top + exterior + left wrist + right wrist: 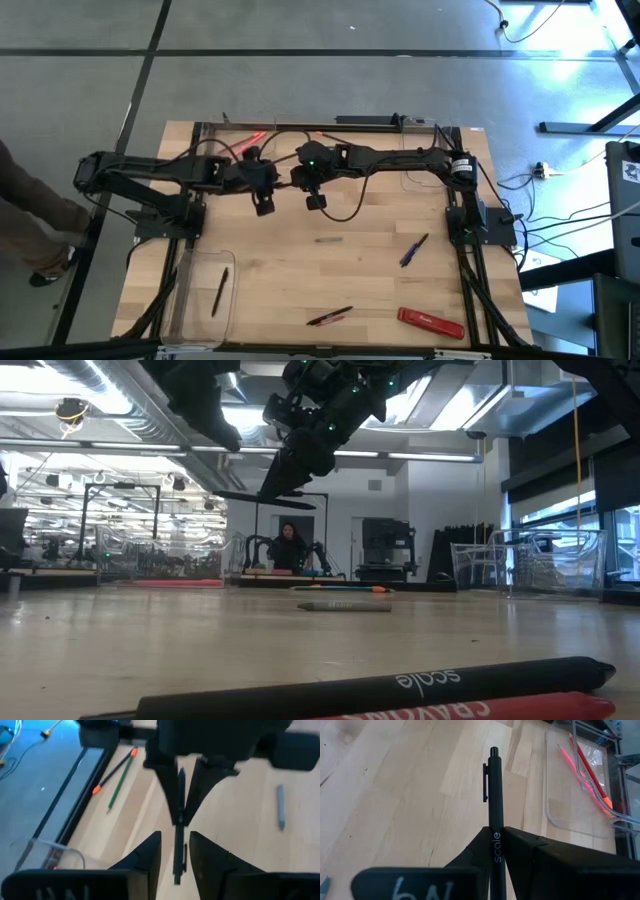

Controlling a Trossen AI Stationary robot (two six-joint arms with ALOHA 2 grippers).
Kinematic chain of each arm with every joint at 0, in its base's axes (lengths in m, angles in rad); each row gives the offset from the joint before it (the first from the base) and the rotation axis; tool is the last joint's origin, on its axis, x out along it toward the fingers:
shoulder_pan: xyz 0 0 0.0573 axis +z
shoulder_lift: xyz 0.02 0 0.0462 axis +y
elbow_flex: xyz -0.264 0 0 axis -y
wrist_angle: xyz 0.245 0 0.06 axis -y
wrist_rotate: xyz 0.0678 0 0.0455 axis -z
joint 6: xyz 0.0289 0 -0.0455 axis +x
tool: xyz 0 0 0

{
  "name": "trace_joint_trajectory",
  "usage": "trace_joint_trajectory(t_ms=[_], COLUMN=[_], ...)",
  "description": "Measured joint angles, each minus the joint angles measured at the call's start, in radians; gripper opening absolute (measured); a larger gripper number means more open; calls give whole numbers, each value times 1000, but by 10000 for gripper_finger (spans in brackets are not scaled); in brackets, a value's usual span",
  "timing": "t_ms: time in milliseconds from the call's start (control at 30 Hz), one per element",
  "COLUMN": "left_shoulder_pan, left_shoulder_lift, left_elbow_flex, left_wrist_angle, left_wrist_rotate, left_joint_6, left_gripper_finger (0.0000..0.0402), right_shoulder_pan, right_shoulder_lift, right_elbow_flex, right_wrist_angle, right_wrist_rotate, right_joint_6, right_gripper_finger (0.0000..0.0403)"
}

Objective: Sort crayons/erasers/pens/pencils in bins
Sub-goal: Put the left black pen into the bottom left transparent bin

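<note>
Your right pincer is clamped on the black pen, up off the table near 12 o'clock. Your left pincer is parted, with the pen's end in its gap. Looks like a mid-air handover: close left, release right, then probably carry to the bin at 7 o'clock.

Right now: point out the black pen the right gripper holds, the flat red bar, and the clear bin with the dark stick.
black pen (494, 795), right wrist view, mid barrel
flat red bar (431, 322), high view, middle
clear bin (184, 262), high view, rim
</note>
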Motion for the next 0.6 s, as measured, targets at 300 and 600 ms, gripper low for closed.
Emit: trace_joint_trajectory(t_ms=[300, 600], left_shoulder_pan=[44, 47], left_shoulder_lift=[27, 114], left_elbow_flex=[2, 0], left_wrist_angle=[-25, -50], left_wrist_rotate=[90, 92], left_joint_6=[-47, -24], left_gripper_finger=[112, 112], right_shoulder_pan=[0, 0], right_shoulder_lift=[0, 0], right_elbow_flex=[0, 0], right_wrist_angle=[17, 25], right_wrist_rotate=[0, 0], right_joint_6=[0, 0], right_gripper_finger=[45, 45])
